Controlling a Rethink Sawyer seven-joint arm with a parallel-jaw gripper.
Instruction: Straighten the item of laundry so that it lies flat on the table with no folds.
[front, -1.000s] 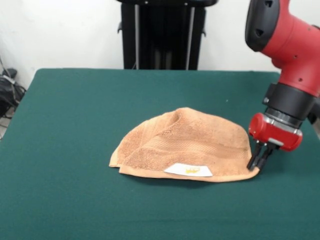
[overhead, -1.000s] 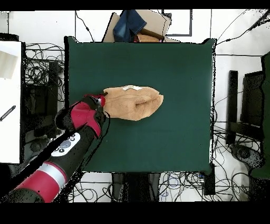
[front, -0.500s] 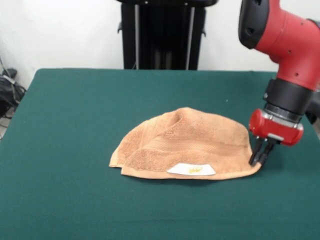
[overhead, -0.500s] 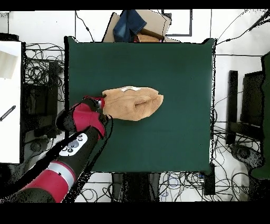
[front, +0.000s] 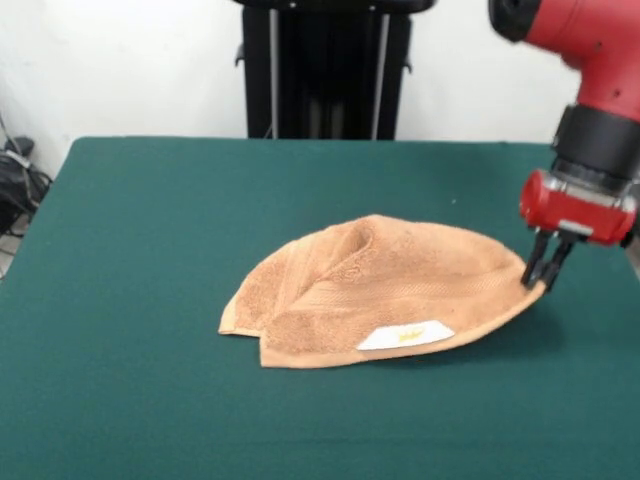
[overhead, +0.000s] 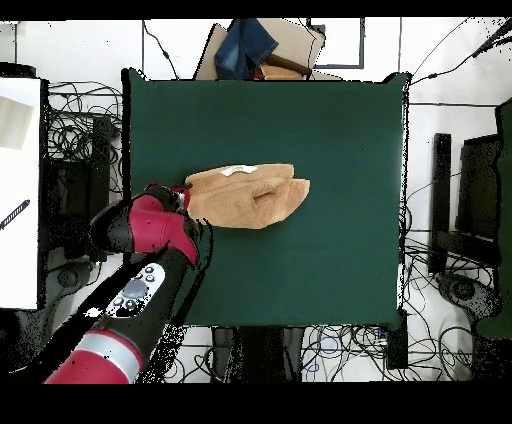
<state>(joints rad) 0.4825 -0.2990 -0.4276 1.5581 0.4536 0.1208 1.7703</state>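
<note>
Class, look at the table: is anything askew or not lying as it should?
Yes. The towel is bunched and folded over itself in a humped mound, not flat. The gripper pinches its right corner, lifting that end off the green table.

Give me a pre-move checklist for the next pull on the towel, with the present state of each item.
1. Claw shut on the towel corner: ok, the pinched corner is raised off the table.
2. Towel flat, no folds: not ok, a layer is folded over and a ridge rises mid-cloth.
3. White label facing up: ok, near the front edge.
4. Bare table beyond the claw for pulling: cannot tell, the edge looks close.
5. Far end of towel lying free on the table: ok.
</note>
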